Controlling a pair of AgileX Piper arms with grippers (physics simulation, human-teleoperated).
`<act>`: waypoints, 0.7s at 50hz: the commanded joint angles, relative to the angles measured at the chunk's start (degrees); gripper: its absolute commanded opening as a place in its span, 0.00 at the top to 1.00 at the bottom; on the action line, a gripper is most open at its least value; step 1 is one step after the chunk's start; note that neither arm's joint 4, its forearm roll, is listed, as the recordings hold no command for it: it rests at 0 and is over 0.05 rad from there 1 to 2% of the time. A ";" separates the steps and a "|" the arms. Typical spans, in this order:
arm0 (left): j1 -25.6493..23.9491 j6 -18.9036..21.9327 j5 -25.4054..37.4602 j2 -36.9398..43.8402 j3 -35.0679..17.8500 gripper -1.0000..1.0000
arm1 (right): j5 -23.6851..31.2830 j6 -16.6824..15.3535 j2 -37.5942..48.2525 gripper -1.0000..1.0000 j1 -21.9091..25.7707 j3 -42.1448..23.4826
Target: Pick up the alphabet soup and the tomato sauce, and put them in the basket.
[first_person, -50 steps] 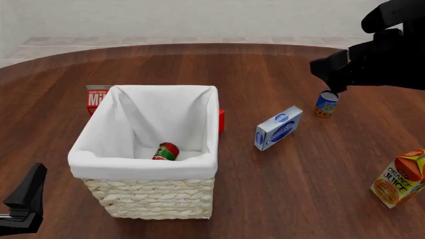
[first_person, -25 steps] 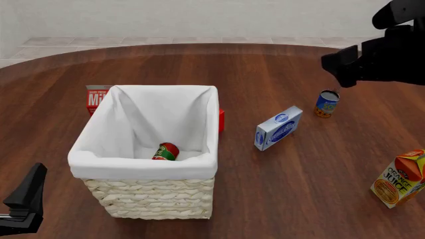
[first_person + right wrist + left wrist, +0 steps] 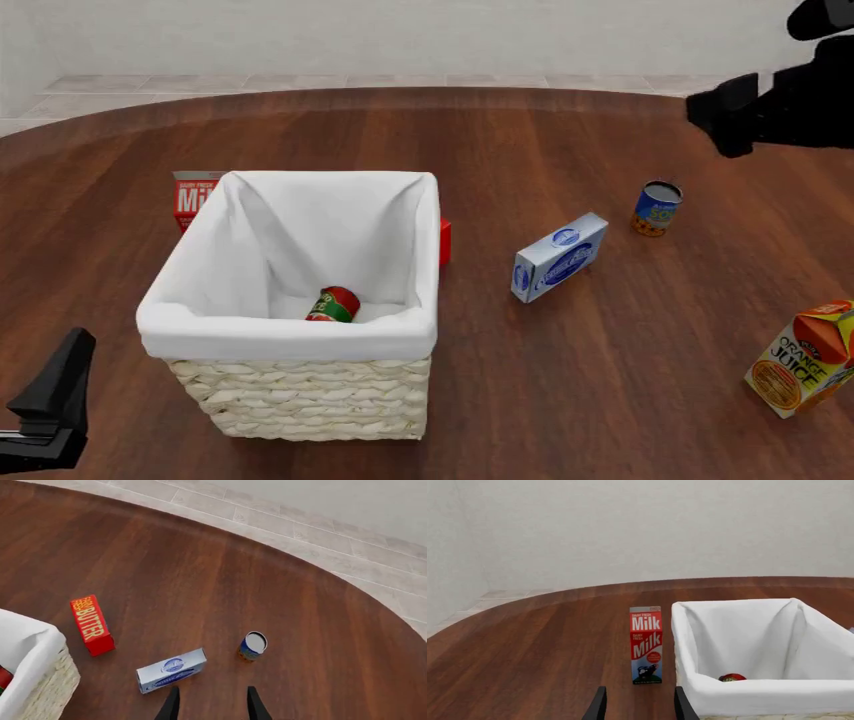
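The left claw (image 3: pixel 47 405) sits parked low at the near left corner of the worktop (image 3: pixel 561 140), and the left wrist view shows its 2 fingers spread apart with nothing between them. Behind the basket's left corner stands 1 milk carton (image 3: pixel 646 645), upright.

The basket (image 3: pixel 287 395) holds 1 tomato sauce (image 3: pixel 332 304) can, lying tilted on the white liner near the front wall, so half of the task looks done. 1 red butter box (image 3: pixel 91 625) stands just beside the basket's right wall.

Further right, 1 blue-and-white box (image 3: pixel 559 257) rests on the worktop, and near it, toward the far right, the 1 alphabet soup (image 3: pixel 655 208) can stands upright, apart from everything else. The right claw (image 3: pixel 209 705) hangs high above and to the right of that can, fingers parted and empty. 1 orange juice carton (image 3: pixel 802 358) stands at the near right edge.

The likely risks lie with the soup. The claw is well off the can's axis, so a descent that is not re-centred could clip the rim and tip or roll the can. The blue-and-white box is close enough that a low carry toward the basket might knock it. A release too near the liner's rim could let the can bounce out.
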 commanded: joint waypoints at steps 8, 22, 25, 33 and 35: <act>-0.14 0.43 0.19 0.01 0.04 0.00 | -0.91 -1.05 2.85 0.00 -8.06 -2.37; -0.01 0.33 0.23 0.01 0.04 0.00 | -2.88 -0.54 6.68 0.00 -9.85 -1.87; 0.01 0.31 0.24 0.01 0.04 0.00 | -3.50 -0.78 7.70 0.00 -10.36 -1.86; -0.02 0.33 0.31 0.02 0.04 0.00 | -4.87 -0.86 10.16 0.00 -11.69 -2.13; 0.02 0.35 0.33 0.03 0.04 0.00 | -4.99 -0.88 10.85 0.00 -12.08 -2.59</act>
